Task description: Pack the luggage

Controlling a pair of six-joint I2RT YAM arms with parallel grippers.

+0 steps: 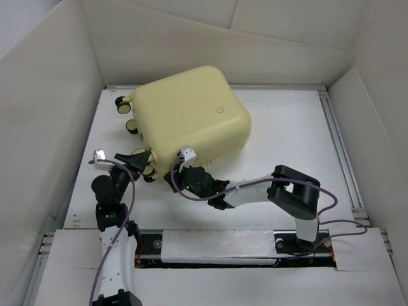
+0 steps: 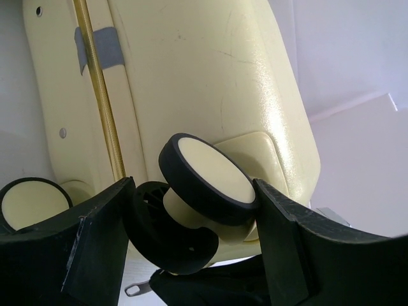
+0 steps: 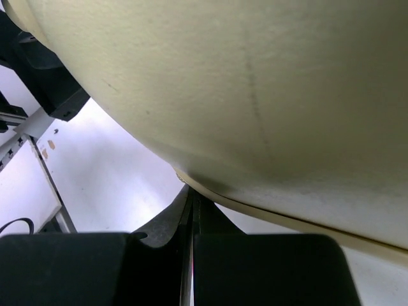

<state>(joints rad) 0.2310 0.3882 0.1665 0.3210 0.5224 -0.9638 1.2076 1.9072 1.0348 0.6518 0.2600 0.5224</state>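
From above: shows the luggage (image 1: 191, 111) lying shell-up on the white surface (image 1: 287, 146), left of centre and toward the far wall, with its wheels (image 1: 132, 125) facing left. Puts the left gripper (image 1: 137, 159) at the near-left corner of the case, among the wheels there. Puts the right gripper (image 1: 183, 167) against the near side, just right of the left one.

From the left wrist: looks up the pale yellow shell of the luggage (image 2: 210, 70), past a gold zip line (image 2: 102, 95) crossed by a strip of grey tape (image 2: 102, 51). Finds the left gripper (image 2: 191, 204) pinching a caster wheel (image 2: 207, 178), one finger touching each side. Catches a second wheel (image 2: 32, 201) at the left edge.

From the right wrist: fills most of the frame with the luggage (image 3: 255, 95). Shows the right gripper (image 3: 191, 199) pressed together with nothing between the fingers, tips touching the lower rim of the shell above the surface (image 3: 121, 178).
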